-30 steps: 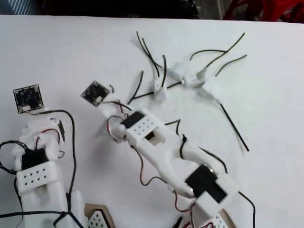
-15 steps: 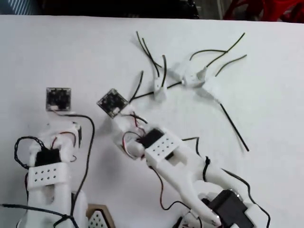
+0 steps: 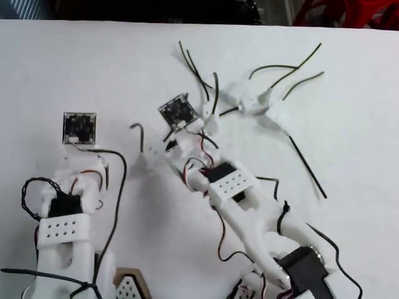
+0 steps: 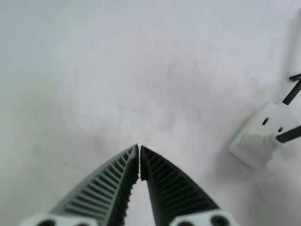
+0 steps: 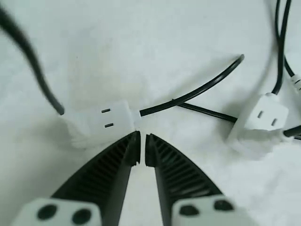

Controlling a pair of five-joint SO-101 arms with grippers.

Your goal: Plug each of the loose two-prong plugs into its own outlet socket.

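My right gripper (image 5: 142,141) is shut and empty, its tips just short of a white two-slot socket block (image 5: 106,120) with a black cord (image 5: 197,92) running off it. A second white socket piece (image 5: 265,113) lies farther off among cords. In the high view the right arm (image 3: 249,212) slants toward the table's middle, close to a white plug piece (image 3: 210,118). More white pieces (image 3: 252,99) lie beyond it. My left gripper (image 4: 139,150) is shut over bare table. Off to its side sits a white socket block (image 4: 263,134) with a corded plug against it.
Loose black cords (image 3: 305,162) fan out over the white table (image 3: 75,68) at the centre and right. A short hooked black cord (image 3: 138,134) lies between the two arms. The left arm (image 3: 62,212) stands at the near left.
The right arm swung right and away from the left arm toward the plug cluster, uncovering the hooked cord. The left arm shifted right at first, then held still.
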